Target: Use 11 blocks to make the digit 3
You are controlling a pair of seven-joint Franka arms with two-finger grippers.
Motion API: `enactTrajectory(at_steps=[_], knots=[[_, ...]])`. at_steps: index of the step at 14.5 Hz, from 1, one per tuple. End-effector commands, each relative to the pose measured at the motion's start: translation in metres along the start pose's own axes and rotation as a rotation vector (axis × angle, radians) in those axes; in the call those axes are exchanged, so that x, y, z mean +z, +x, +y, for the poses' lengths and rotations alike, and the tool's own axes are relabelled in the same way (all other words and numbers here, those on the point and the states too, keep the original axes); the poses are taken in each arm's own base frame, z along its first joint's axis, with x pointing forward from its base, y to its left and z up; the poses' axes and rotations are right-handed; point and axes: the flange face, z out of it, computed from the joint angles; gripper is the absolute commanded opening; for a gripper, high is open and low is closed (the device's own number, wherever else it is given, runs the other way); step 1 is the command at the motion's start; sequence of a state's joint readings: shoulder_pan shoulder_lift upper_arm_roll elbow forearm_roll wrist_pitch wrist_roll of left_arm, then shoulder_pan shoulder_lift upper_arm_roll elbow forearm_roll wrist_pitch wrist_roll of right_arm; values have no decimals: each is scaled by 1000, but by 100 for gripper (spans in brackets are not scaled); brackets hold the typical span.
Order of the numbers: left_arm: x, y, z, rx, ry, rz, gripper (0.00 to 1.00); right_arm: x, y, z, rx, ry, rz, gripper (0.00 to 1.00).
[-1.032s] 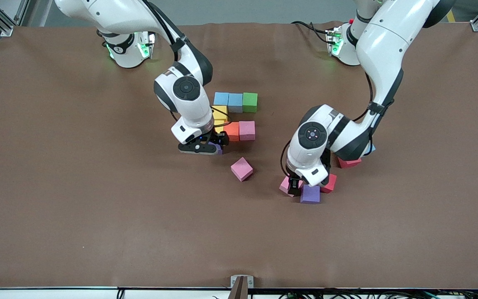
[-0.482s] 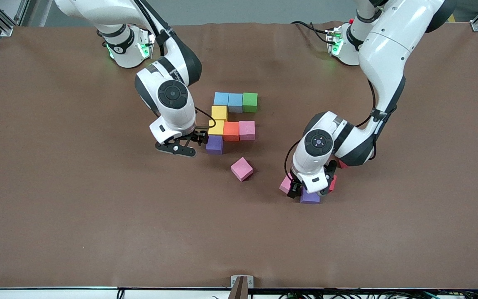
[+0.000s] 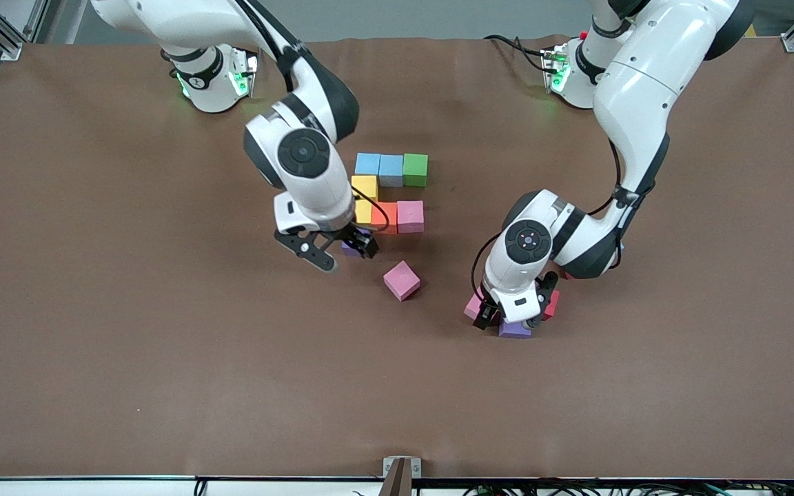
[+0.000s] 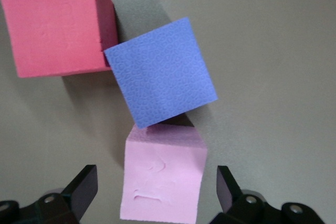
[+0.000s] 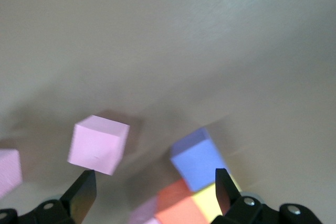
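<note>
The brown table (image 3: 94, 344) lies bare over most of its width, with broad open room toward the front camera and toward both arms' ends. The blocks sit in two groups near the middle.

The partly built digit 3 (image 3: 387, 196) has a top row of two light blue blocks (image 3: 378, 164) and a green block (image 3: 415, 169), all touching. A yellow block (image 3: 364, 186) sits nearer the camera under the row's end toward the right arm, and a second yellow block (image 3: 363, 211) follows, partly hidden by the arm. An orange block (image 3: 387, 217) and a pink block (image 3: 410, 216) continue the middle row beside it. A purple block (image 3: 351, 249) shows only as a sliver under the right gripper (image 3: 342, 249), which hangs high over that corner with its fingers apart and nothing between them. The right arm bends down from its base, its wrist pointing straight down.

A loose pink block (image 3: 401, 280) lies turned, nearer the camera than the digit and apart from it.

Toward the left arm's end, a pink block (image 4: 163, 177), a purple block (image 4: 160, 80) and a red block (image 4: 55, 22) huddle corner to corner. The left gripper (image 4: 156, 192) hovers over that pink block, fingers spread wide on either side of it without touching. The left arm folds sharply at the elbow, its wrist pointing straight down.
</note>
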State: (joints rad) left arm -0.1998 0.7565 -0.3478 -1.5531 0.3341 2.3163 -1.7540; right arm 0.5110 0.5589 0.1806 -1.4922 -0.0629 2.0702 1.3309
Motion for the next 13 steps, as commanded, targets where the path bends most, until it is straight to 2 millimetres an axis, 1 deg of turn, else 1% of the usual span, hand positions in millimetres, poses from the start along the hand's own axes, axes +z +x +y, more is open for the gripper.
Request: enactTrajectory(at_steps=[1, 2, 4, 5, 6, 7, 8, 9, 10, 11, 13], knots=[[7, 3, 7, 12, -10, -5, 100, 34, -6, -45, 98, 24, -22, 100], [8, 3, 7, 12, -8, -5, 100, 46, -8, -58, 138, 29, -30, 100], [10, 3, 6, 12, -5, -4, 100, 66, -17, -74, 175, 35, -32, 100], [15, 3, 5, 15, 0, -4, 100, 74, -18, -79, 206, 38, -35, 100], [18, 3, 4, 15, 5, -6, 100, 83, -24, -83, 227, 35, -34, 100], [21, 3, 4, 15, 8, -7, 97, 90, -27, -84, 241, 28, -25, 100], [23, 3, 3, 9, 11, -9, 81, 94, -27, -84, 249, 22, -10, 100], [23, 4, 3, 8, 11, -9, 55, 99, -29, -84, 246, 15, 0, 100], [21, 4, 4, 10, 9, -8, 35, 104, -27, -82, 256, 8, 8, 100], [19, 9, 4, 3, 5, -5, 28, 110, -25, -82, 278, 4, 15, 100], [13, 21, 5, -15, -2, -5, 22, 126, -21, -79, 296, -7, 28, 100]])
